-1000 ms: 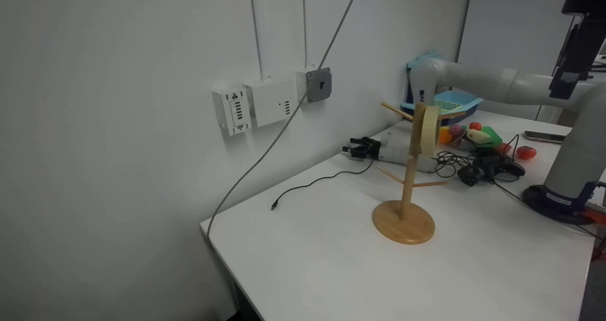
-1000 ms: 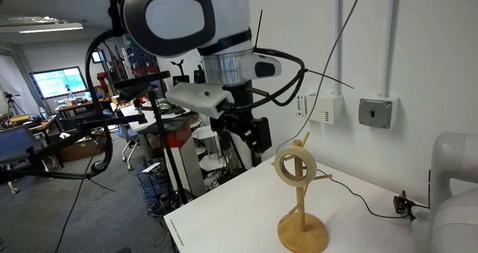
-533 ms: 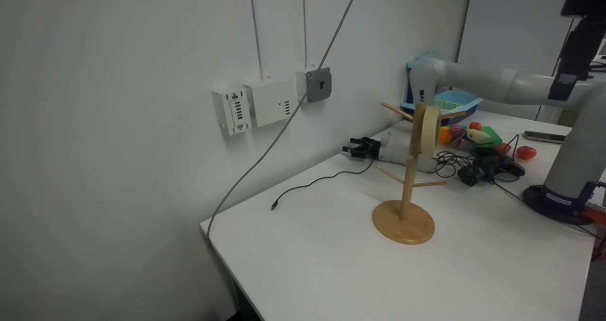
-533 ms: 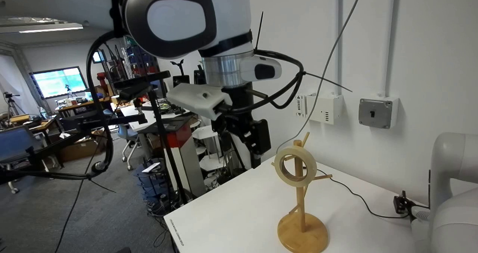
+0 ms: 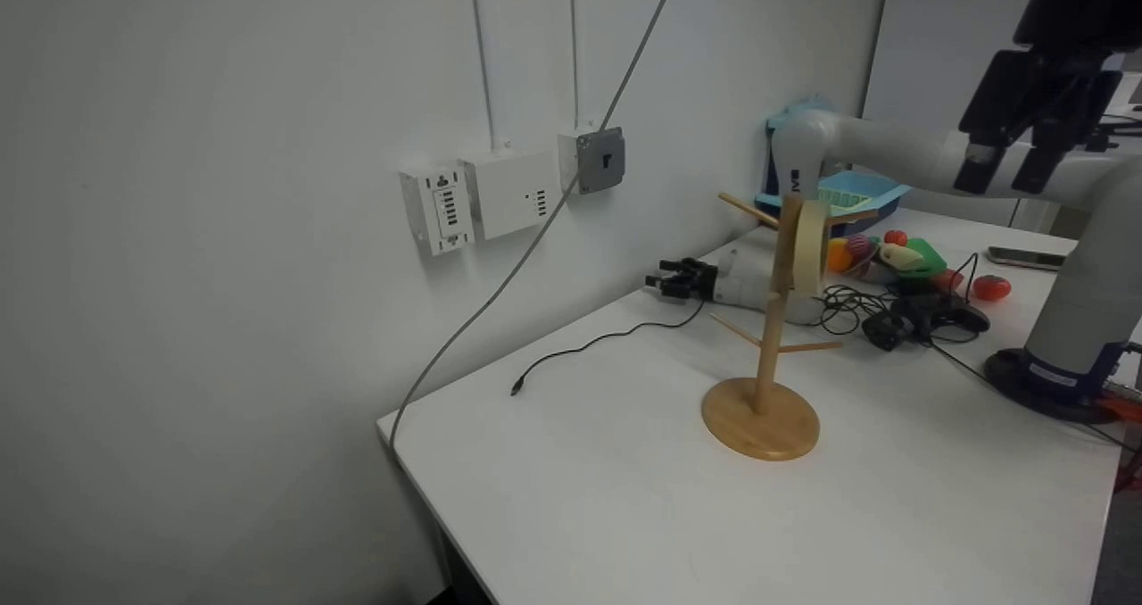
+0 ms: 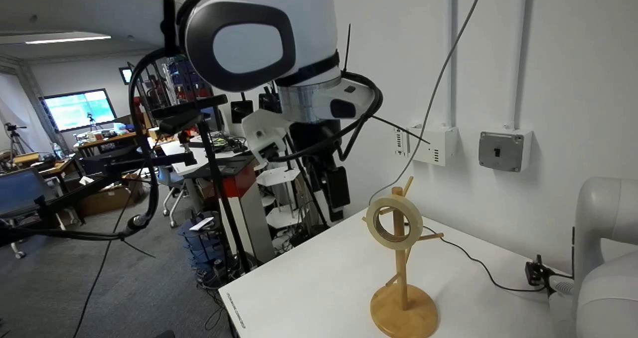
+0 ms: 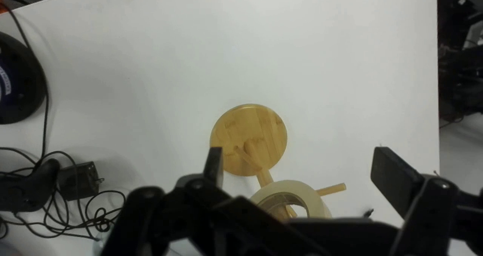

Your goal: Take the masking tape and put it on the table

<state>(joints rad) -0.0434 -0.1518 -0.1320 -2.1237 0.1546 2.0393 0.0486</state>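
The masking tape [image 5: 810, 248] is a cream ring hung upright on an upper peg of a wooden peg stand [image 5: 758, 422]. The tape [image 6: 415, 223] and stand [image 6: 403, 315] also show in an exterior view. The stand is on the white table [image 5: 607, 498]. My gripper [image 5: 1006, 177] is open and empty, up in the air and apart from the tape; in an exterior view the gripper [image 6: 337, 211] is left of the tape. In the wrist view the tape [image 7: 290, 187] shows beyond the open gripper [image 7: 298, 165], its lower part hidden by the gripper linkage.
Another pale arm [image 5: 901, 154] with a black gripper [image 5: 685, 279] rests at the back by the wall. Black cables and a device [image 5: 928, 315], toy food [image 5: 856, 252], a blue basket [image 5: 861, 196] and a phone [image 5: 1026, 257] lie behind the stand. A thin cable [image 5: 624, 330] runs along the table.
My gripper has turned about its axis, so both fingers now show apart in an exterior view, and has shifted slightly. The tape and stand have not moved.
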